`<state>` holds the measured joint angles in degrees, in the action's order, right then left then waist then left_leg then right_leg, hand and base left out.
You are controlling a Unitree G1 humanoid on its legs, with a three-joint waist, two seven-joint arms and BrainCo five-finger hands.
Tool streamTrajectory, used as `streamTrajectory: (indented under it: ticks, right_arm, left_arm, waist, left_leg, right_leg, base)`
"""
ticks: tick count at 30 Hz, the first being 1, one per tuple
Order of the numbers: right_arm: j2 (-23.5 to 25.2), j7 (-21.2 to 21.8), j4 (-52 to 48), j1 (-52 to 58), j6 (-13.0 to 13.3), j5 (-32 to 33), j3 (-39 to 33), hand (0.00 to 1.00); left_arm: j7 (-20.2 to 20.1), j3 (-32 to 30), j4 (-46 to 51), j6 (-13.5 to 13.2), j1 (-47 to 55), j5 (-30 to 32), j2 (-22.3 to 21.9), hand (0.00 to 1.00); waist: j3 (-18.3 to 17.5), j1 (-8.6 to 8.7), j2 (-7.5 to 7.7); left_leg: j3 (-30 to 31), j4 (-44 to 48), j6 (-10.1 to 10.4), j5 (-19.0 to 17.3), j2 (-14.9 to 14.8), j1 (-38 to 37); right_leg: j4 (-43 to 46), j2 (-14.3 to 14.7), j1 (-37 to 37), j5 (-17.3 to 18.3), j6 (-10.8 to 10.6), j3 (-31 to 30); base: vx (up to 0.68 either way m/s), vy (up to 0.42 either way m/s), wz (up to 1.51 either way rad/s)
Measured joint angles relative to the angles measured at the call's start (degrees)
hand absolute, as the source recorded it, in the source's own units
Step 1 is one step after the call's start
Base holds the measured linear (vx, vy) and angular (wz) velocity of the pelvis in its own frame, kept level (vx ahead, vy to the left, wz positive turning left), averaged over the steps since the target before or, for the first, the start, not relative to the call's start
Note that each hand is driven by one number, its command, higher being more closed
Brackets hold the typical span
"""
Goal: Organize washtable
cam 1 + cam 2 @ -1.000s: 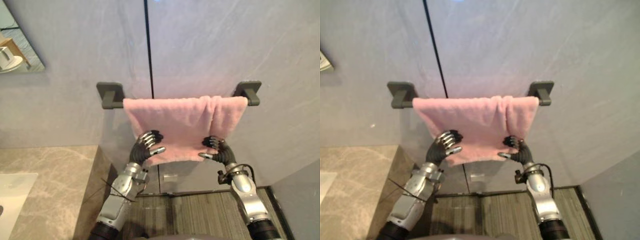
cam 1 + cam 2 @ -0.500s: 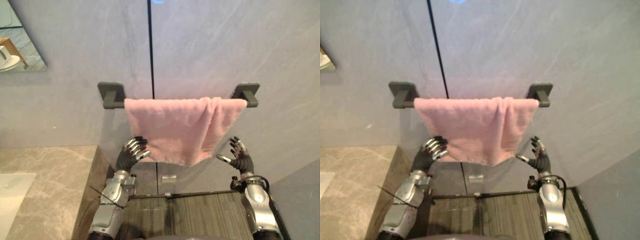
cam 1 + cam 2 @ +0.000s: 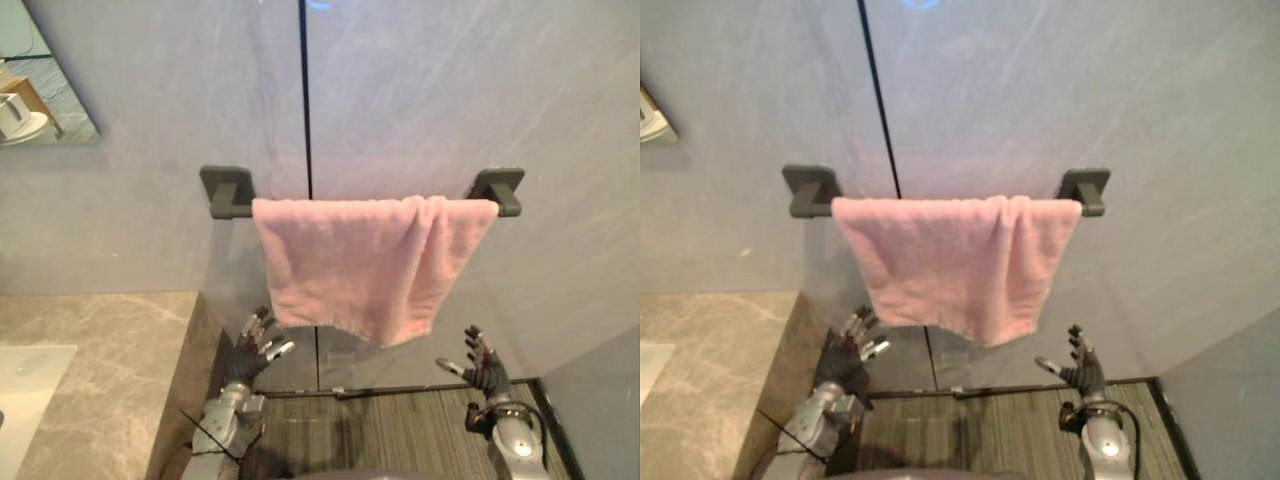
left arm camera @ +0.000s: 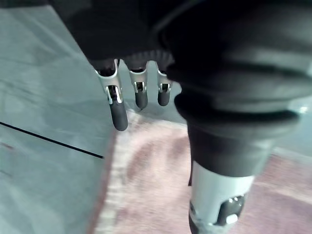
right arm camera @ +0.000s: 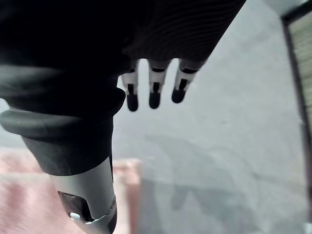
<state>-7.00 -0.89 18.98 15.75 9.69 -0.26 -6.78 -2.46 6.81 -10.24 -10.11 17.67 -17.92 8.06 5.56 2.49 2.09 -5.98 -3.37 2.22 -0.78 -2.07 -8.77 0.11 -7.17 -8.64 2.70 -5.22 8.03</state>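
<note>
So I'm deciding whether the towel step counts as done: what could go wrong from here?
The pink towel hangs bunched toward the right end of the towel bar, its lower edge slanted; the uneven weight might let it slide off.
The left hand and right hand hover open near the hem, not touching; a raised finger could snag it.

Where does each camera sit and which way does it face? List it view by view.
Left eye view: on the head, facing the wall and the pink towel on its bar; left hand and right hand open below it.
Right eye view: beside it, same scene.
Left wrist view: on the left wrist, looking along fingers at the towel.
Right wrist view: on the right wrist, past its fingers to the wall and towel edge.
Shared: all show the towel.
</note>
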Motion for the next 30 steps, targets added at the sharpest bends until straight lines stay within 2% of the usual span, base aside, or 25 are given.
streamTrajectory:
  ticks: [10, 13, 19, 30]
  right_arm:
    - [1.6, 0.0, 16.1, 0.2, -0.4, -0.9, 4.0, 0.0]
    - [1.8, -0.1, 18.7, 0.0, -1.3, -0.9, 5.1, 0.0]
    - [2.2, -0.3, 24.0, -0.8, -1.5, -0.3, 5.5, 0.0]
    - [1.6, -1.7, 29.4, -4.5, -1.6, -0.3, 5.5, 0.0]
  left_arm:
    - [0.5, -0.1, -17.9, 1.2, 1.1, 9.4, -0.1, 0.0]
    - [1.6, -0.2, -21.6, 2.1, 0.8, 9.9, -0.4, 0.0]
    - [4.1, -0.5, -30.2, 2.6, -1.4, 12.2, -1.7, 0.0]
    - [6.4, -1.6, -35.4, 2.4, -4.4, 14.2, -2.1, 0.0]
  waist:
    - [0.0, -0.23, -0.21]
    - [-0.1, -0.19, -0.39]
    - [-0.4, -0.24, -0.95]
    - [-0.3, -0.3, -0.79]
  left_leg:
    - [0.1, -0.6, 0.0, 0.0, 0.0, -0.1]
    - [0.0, -0.6, 0.1, 0.1, 0.0, -0.1]
    - [0.0, -1.9, 0.1, 1.1, 0.0, -0.2]
    - [-1.2, -2.0, 0.1, 1.1, 0.0, 0.9]
  right_leg:
    - [-0.2, 0.0, 0.0, 0.1, -0.1, 0.3]
    - [-0.2, 0.0, 0.0, 0.1, -0.1, 0.3]
    - [0.1, 0.1, 0.7, 0.1, -0.1, 0.3]
    - [0.3, 0.1, 2.6, 0.0, -0.2, -1.1]
  base:
    - [-0.01, -0.007, 0.01]
    - [-0.02, -0.012, 0.0]
    - [-0.04, -0.018, 0.0]
    - [-0.02, -0.011, -0.06]
